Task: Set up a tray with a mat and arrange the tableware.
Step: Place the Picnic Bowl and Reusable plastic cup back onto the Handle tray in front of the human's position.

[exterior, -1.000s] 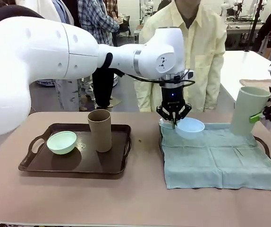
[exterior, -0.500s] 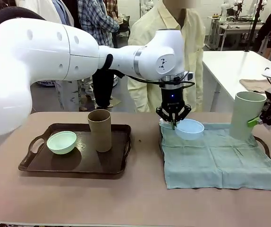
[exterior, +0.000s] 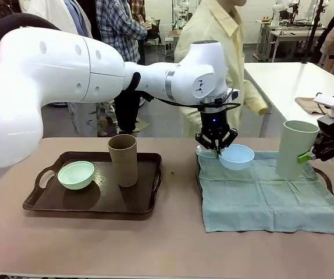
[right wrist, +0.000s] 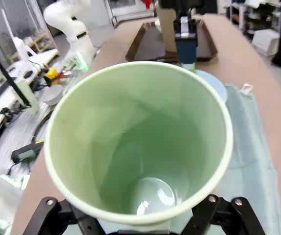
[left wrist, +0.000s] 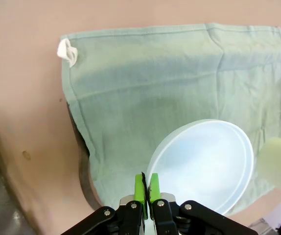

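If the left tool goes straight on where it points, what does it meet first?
The left tool, shut on the light blue bowl, would likely meet the green mat first; the bowl may touch sooner.

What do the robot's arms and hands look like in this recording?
The left arm is glossy white, with bulky rounded segments, a small dark logo near the wrist and a black cable there. The left hand is black with green finger pads and a small blue light. The right hand is black too, with a green pad.
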Controlling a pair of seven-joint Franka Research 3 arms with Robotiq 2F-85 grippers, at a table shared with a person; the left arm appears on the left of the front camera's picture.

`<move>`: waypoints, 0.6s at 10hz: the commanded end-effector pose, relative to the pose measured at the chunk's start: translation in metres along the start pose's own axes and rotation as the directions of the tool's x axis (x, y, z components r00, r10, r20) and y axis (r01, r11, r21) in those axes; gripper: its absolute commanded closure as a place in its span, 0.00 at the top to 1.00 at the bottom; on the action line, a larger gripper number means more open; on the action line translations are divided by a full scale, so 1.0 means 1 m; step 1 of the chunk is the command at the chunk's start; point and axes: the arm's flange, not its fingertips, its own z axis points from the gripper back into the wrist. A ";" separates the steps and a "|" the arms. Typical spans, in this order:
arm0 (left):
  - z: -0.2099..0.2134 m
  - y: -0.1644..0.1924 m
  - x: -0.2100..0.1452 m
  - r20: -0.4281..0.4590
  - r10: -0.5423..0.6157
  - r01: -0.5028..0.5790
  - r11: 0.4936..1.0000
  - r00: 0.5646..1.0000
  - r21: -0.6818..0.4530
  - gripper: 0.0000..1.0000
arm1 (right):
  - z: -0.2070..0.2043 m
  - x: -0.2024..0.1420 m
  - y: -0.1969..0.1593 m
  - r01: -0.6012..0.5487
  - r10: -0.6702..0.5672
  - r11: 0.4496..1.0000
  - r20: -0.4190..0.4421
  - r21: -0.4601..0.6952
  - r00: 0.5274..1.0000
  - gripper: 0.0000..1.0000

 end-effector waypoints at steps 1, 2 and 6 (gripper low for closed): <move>-0.014 0.004 0.002 0.019 -0.018 0.017 1.000 1.000 0.022 0.04 | -0.010 -0.009 -0.019 -0.024 0.024 1.000 0.005 0.014 1.000 0.85; -0.022 0.004 0.005 0.017 -0.027 0.026 0.999 0.999 0.040 0.04 | -0.016 -0.014 -0.023 -0.026 0.026 1.000 -0.002 0.012 1.000 0.85; -0.045 0.002 0.012 0.015 -0.056 0.055 0.997 0.998 0.053 0.04 | -0.027 -0.034 -0.039 -0.083 0.083 0.997 -0.006 -0.001 0.997 0.85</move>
